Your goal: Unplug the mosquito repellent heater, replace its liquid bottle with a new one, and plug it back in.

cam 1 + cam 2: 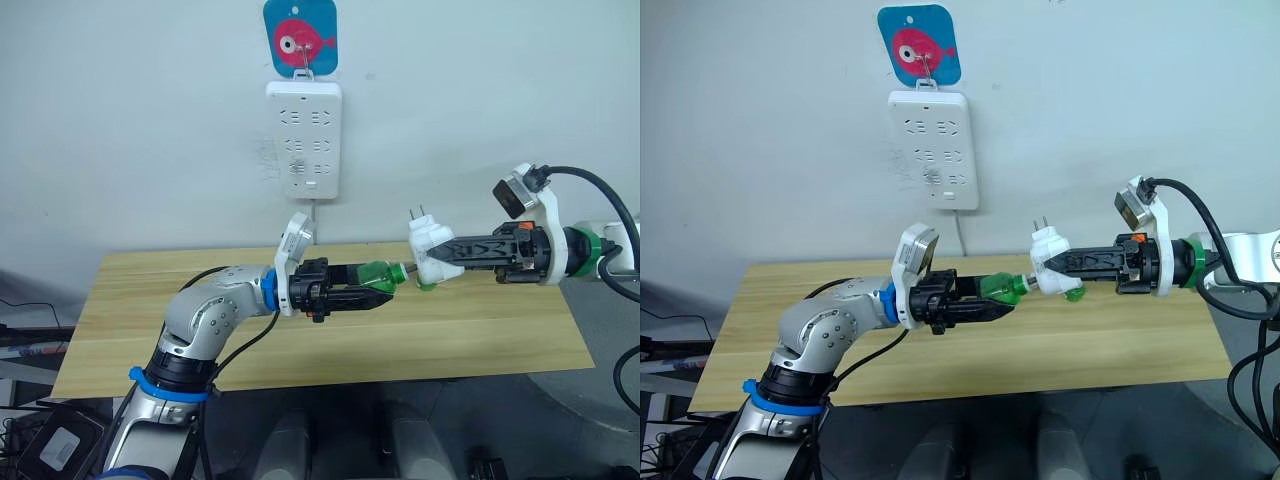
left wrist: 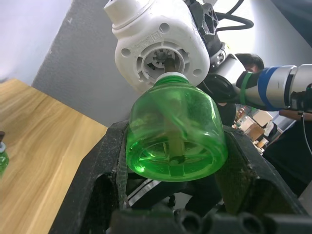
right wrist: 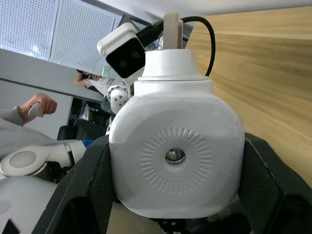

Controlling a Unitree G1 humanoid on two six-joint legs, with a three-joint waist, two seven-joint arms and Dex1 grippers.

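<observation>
The white mosquito repellent heater (image 1: 430, 243) hangs in the air over the wooden table (image 1: 480, 340), prongs pointing up and back. My right gripper (image 1: 441, 262) is shut on it, and in the right wrist view its round face (image 3: 175, 155) sits between the black fingers. My left gripper (image 1: 386, 286) is shut on a green liquid bottle (image 1: 378, 275), held level. The neck of the bottle (image 2: 175, 131) is just short of the round socket of the heater (image 2: 158, 44), with the wick entering it. A second green bottle (image 2: 2, 160) stands on the table behind.
A white wall power strip (image 1: 303, 140) hangs below a blue fish hook (image 1: 300, 38), above the table's back edge, its cord dropping behind the table. A person (image 3: 39, 105) shows in the background of the right wrist view.
</observation>
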